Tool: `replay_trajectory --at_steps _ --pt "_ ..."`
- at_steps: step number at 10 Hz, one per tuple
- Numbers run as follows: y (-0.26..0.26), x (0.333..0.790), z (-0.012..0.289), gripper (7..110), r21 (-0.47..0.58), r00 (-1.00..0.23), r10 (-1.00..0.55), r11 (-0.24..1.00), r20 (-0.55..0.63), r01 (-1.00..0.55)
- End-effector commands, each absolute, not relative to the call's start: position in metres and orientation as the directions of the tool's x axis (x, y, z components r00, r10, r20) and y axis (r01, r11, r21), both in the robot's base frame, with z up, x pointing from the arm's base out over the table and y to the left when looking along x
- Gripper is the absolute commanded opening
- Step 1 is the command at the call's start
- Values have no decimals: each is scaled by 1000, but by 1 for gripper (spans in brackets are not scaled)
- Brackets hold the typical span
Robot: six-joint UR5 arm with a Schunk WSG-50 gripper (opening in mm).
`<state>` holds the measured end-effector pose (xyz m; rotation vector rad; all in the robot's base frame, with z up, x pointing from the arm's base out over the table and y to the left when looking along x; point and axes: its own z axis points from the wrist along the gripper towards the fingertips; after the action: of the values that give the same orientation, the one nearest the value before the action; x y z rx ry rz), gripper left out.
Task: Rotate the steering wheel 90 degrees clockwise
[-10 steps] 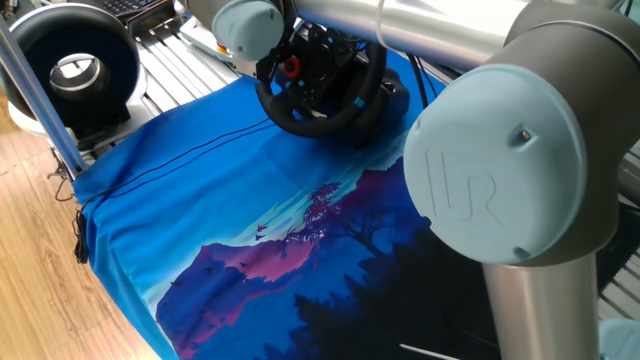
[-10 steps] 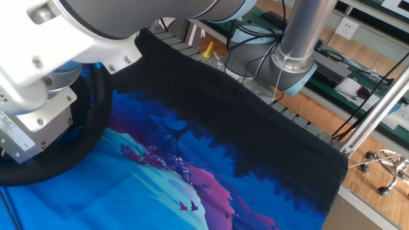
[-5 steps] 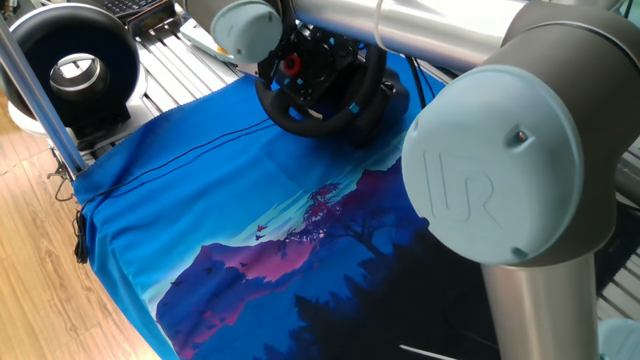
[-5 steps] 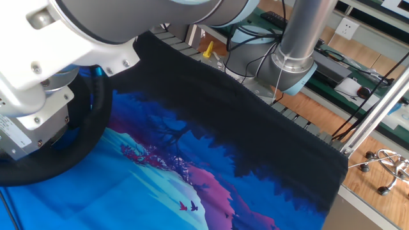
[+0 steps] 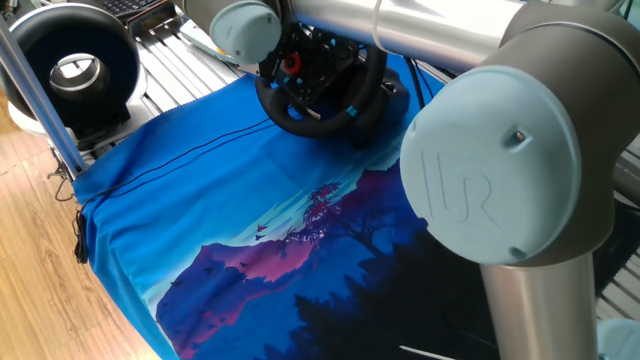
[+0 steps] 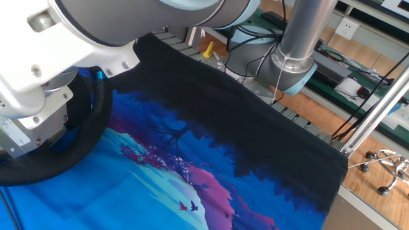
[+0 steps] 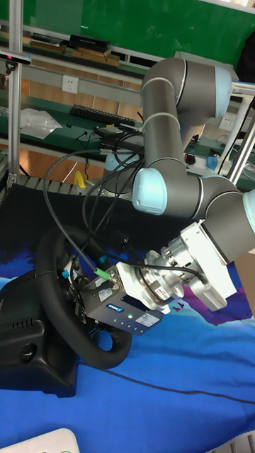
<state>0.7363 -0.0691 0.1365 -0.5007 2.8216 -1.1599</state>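
The steering wheel (image 7: 55,258) stands tilted on its black base (image 7: 28,357) at the left of the blue cloth. It is black with a thick rim, and a red knob (image 5: 291,64) shows on its hub. My gripper (image 7: 76,279) reaches inside the rim toward the hub, its black body lying across the rim's right side. Cables and the hub hide the fingertips, so I cannot tell how the jaws stand or what they touch. In the other fixed view only the lower rim (image 6: 64,163) and my white wrist (image 6: 32,121) show.
A larger black ring-shaped device (image 5: 70,60) with a grey-white centre stands beyond the cloth's corner. A printed blue cloth (image 5: 200,200) covers the table. An aluminium post (image 5: 30,85) stands by the table edge. My arm's big joint (image 5: 500,170) fills the right foreground.
Over the last second the wrist shifted slightly and the wheel's red knob moved up a little. Almost nothing differs over the last half second.
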Motion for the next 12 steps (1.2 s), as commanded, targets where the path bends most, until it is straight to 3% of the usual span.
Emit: replay_trajectory --at_steps 1,3,12 --pt "-56 724 120 7 -622 -958 -274 738 81 -264" --pt "-64 728 128 7 -650 -949 -301 704 93 -287" --pt "-41 725 115 7 -540 -923 -371 758 102 -364"
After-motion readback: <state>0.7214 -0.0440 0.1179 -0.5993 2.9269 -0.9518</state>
